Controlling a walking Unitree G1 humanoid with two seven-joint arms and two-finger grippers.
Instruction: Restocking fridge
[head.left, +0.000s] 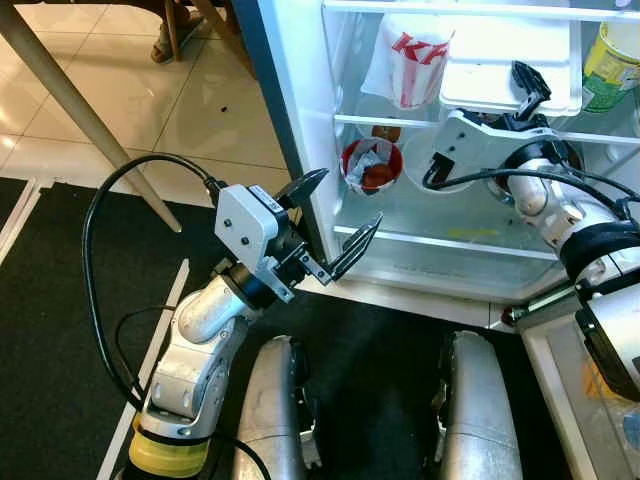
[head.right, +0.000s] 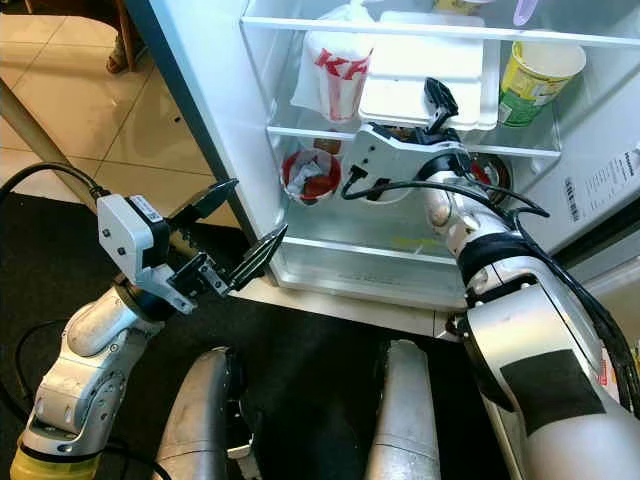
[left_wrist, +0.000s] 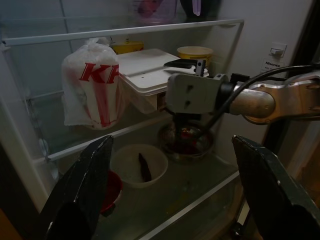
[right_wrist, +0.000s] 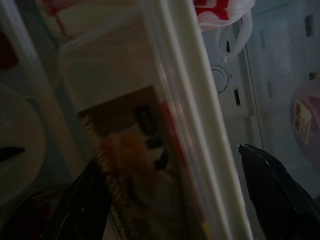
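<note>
Down in front of the robot, in the left eye view, the fridge (head.left: 300, 120) stands open. The left pincer (head.left: 340, 222) hangs just outside the fridge's lower edge, with its two black fingers spread wide and nothing between them. The right pincer (head.left: 528, 88) is deep inside the fridge, up against a white box (head.left: 505, 60) on the upper shelf (head.left: 400, 121). Its fingers look parted, but I cannot tell if they hold the box. A white bag with red letters (head.left: 408, 55) sits beside the box. A yellow cup (head.left: 612, 62) stands on the other side. Below the shelf is a red bowl (head.left: 372, 165) with something crumpled in it.

From the right eye view, the same things show. A wooden table leg (head.right: 20, 110) slants over the pale floor tiles (head.right: 90, 110), and the robot stands on a black mat (head.right: 330, 330).

Looking along the left wrist view, the left pincer's fingers (left_wrist: 82, 190) stand far apart. Between them, farther in, are the bag, the white box and the right arm (left_wrist: 260, 102). A white bowl (left_wrist: 139, 165) with one dark strip in it sits on the lower shelf.

Up close in the right wrist view, the right pincer's fingers (right_wrist: 280, 190) are wide apart. The clear box with its white lid is between them, blurred and very near.
</note>
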